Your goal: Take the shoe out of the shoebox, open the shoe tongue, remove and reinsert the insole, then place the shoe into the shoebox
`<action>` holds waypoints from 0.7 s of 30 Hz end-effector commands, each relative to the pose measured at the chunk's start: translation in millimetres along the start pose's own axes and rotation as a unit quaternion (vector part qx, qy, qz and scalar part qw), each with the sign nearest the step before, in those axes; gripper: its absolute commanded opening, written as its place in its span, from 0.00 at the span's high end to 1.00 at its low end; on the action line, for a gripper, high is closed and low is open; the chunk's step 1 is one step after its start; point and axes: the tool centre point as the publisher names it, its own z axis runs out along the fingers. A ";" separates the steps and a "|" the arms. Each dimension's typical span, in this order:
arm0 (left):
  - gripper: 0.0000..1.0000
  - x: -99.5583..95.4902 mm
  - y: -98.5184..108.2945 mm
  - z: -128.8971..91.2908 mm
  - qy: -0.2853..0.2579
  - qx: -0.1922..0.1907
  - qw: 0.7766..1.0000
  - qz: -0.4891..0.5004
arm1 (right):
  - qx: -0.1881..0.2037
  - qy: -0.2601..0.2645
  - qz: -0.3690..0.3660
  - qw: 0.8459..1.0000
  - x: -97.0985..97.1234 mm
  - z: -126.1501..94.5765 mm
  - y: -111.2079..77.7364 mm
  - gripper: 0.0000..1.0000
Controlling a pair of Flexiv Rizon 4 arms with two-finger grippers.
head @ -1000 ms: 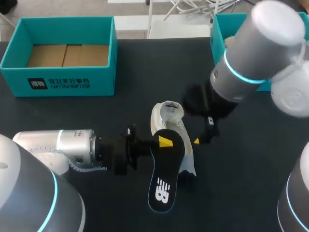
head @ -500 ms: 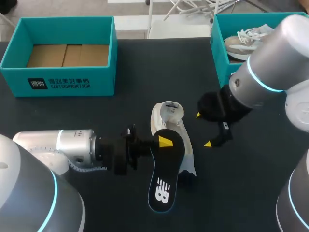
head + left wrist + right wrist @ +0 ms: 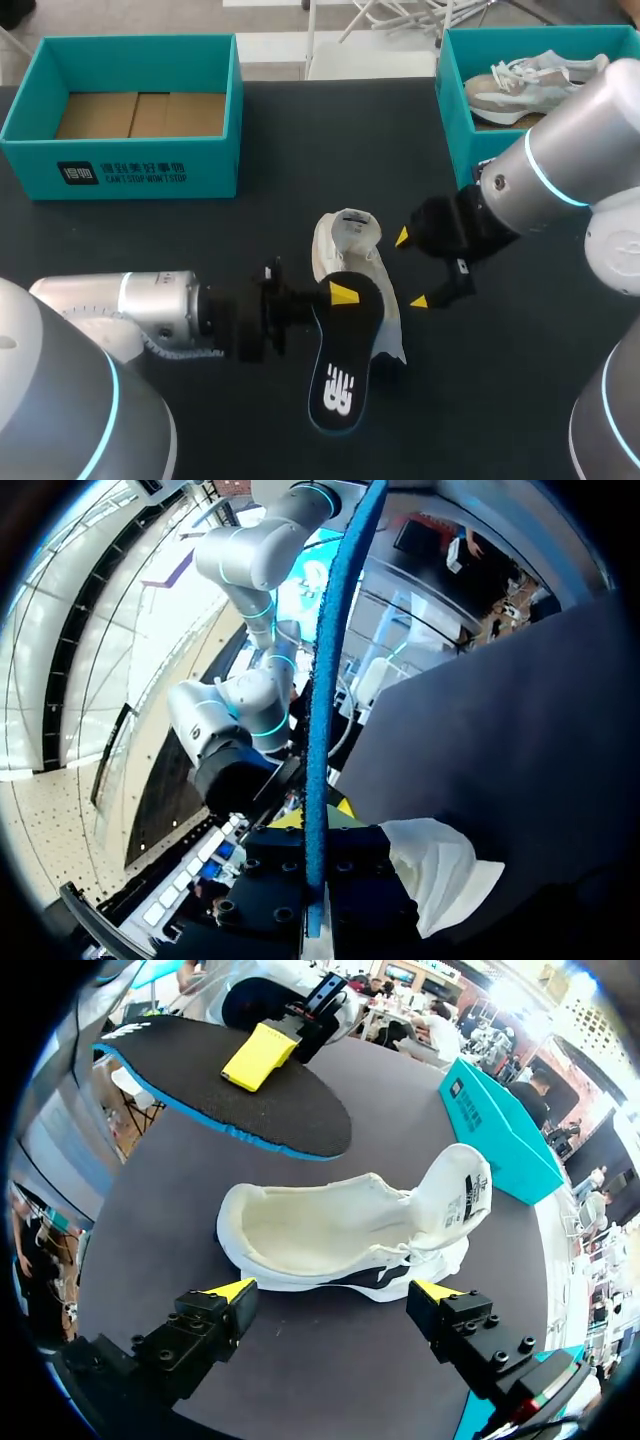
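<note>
Black insole (image 3: 342, 350) is being clamped in the left gripper (image 3: 338, 292). The right gripper (image 3: 333, 1295) is standing wide open before the white shoe (image 3: 330, 1230), whose hollow the right wrist view is showing fully and the head view in part.

1. Head view: bright, even light falls from above, and the dark table (image 3: 270, 230) carries only faint shadows.
2. Soft glare sits on the right arm (image 3: 580, 150).
3. Left wrist view: strong daylight behind the insole (image 3: 323, 680).
4. Right wrist view: the shoe (image 3: 340, 1230) is brightly lit, with a soft shadow beneath.

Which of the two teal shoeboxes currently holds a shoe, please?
The far-right shoebox, holding a beige sneaker; the far-left shoebox shows only cardboard.
</note>
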 end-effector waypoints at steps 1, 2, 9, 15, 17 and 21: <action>1.00 4.5 -8.3 12.5 -0.016 -0.011 1.000 -0.023 | 0.002 -0.001 0.000 1.000 0.5 0.3 1.0 0.00; 1.00 5.9 -9.0 15.7 -0.017 -0.013 1.000 -0.022 | 0.002 -0.001 0.000 1.000 0.5 0.3 1.0 0.00; 1.00 7.6 -4.9 37.1 -0.017 -0.021 0.998 -0.058 | 0.002 -0.001 0.000 1.000 0.5 0.3 1.0 0.00; 1.00 9.5 7.6 49.4 -0.013 -0.017 0.994 -0.109 | 0.002 -0.001 0.000 1.000 0.5 0.3 1.0 0.00; 1.00 12.2 11.6 49.8 -0.012 -0.014 0.994 -0.112 | 0.002 -0.001 0.000 1.000 0.5 0.3 1.0 0.00; 1.00 20.4 23.1 49.2 -0.003 -0.007 0.991 -0.132 | 0.002 -0.001 0.000 1.000 0.5 0.3 1.0 0.00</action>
